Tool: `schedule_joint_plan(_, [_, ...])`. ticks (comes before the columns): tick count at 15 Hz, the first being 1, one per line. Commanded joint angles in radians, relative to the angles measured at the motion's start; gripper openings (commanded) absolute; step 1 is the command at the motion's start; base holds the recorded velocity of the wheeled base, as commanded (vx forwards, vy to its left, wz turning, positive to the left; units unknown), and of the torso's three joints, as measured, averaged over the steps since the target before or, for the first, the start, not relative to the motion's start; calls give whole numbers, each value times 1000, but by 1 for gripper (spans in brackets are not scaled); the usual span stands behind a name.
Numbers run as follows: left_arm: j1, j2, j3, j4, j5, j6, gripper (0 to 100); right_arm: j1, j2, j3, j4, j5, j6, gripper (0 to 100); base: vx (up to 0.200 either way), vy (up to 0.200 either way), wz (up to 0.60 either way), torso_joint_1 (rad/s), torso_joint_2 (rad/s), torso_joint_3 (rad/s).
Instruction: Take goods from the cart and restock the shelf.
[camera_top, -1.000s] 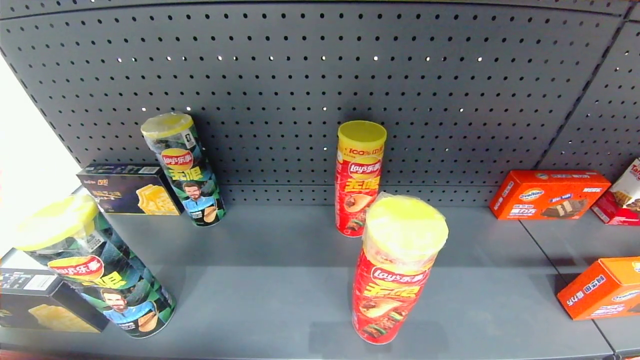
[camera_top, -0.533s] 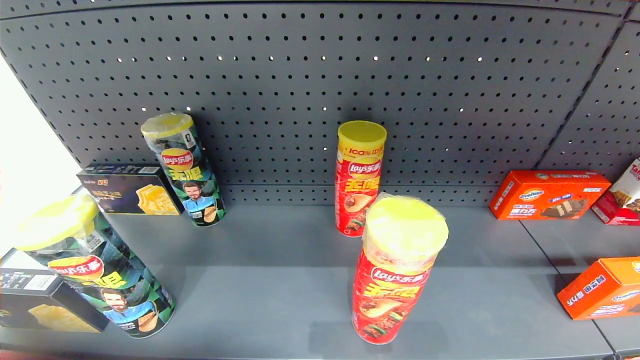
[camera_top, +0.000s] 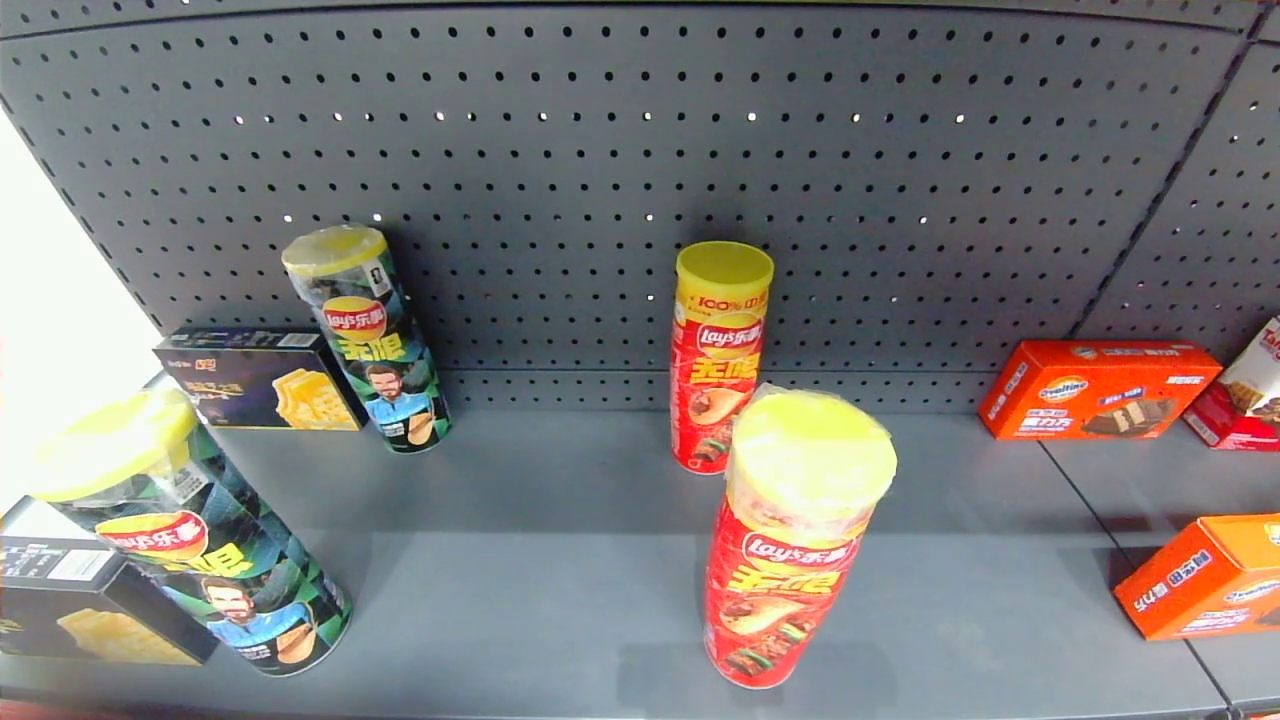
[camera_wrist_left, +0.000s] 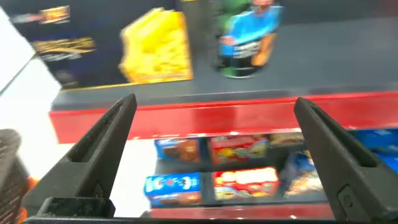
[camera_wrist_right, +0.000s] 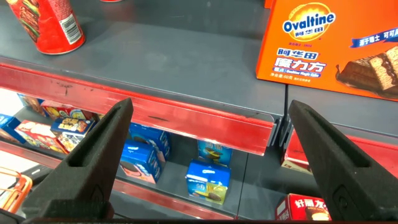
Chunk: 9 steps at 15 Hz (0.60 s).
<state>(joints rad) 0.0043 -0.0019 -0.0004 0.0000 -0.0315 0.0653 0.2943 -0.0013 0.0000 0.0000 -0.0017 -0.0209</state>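
While the left gripper (camera_wrist_left: 214, 109) and right gripper (camera_wrist_right: 210, 109) hang spread apart and empty before the shelf (camera_top: 560, 580), a red chip can (camera_top: 790, 540) stands upright near its front edge.

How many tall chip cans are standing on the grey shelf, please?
4. One red can stands front centre, another red can behind it near the pegboard; one green can back left, another green can front left. Others may be hidden off-frame.
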Motion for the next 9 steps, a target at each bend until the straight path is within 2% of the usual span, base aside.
schedule_joint_plan(1, [0,2,0,2,-88,1,100,0,1,0,0,0,-1,100,0,0,0,0,0,0])
schedule_joint_plan(9, [0,2,0,3,-97,-5,100,2,1,0,0,5,-1,100,0,0,0,0,0,0])
